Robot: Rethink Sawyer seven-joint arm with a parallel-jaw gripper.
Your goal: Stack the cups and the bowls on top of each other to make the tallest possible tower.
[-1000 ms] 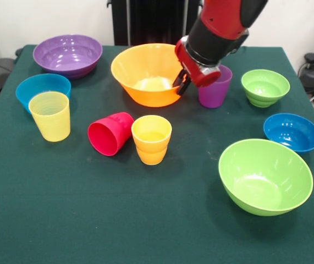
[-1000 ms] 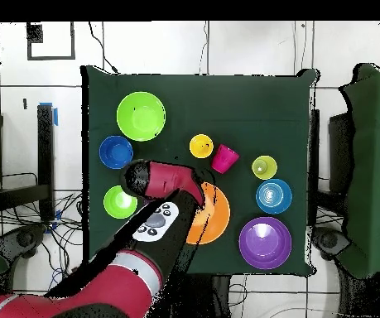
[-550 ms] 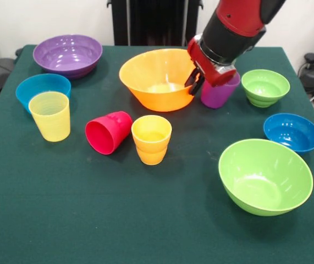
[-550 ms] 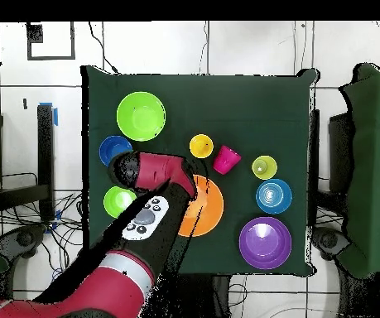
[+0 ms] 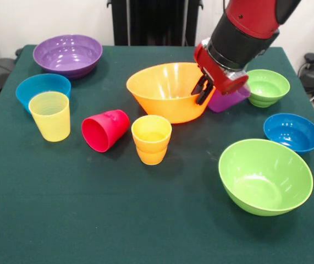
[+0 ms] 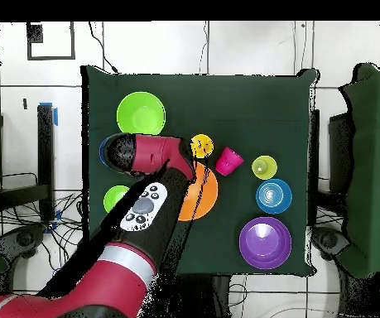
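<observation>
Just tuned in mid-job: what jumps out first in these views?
The red arm's gripper grips the rim of the large orange bowl mid-table, with the purple cup tilted right behind it. In front of the bowl, the red-pink cup lies on its side beside the upright yellow-orange cup.

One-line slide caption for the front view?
End effector gripping the large orange bowl by its rim, purple cup tipped behind it.
</observation>
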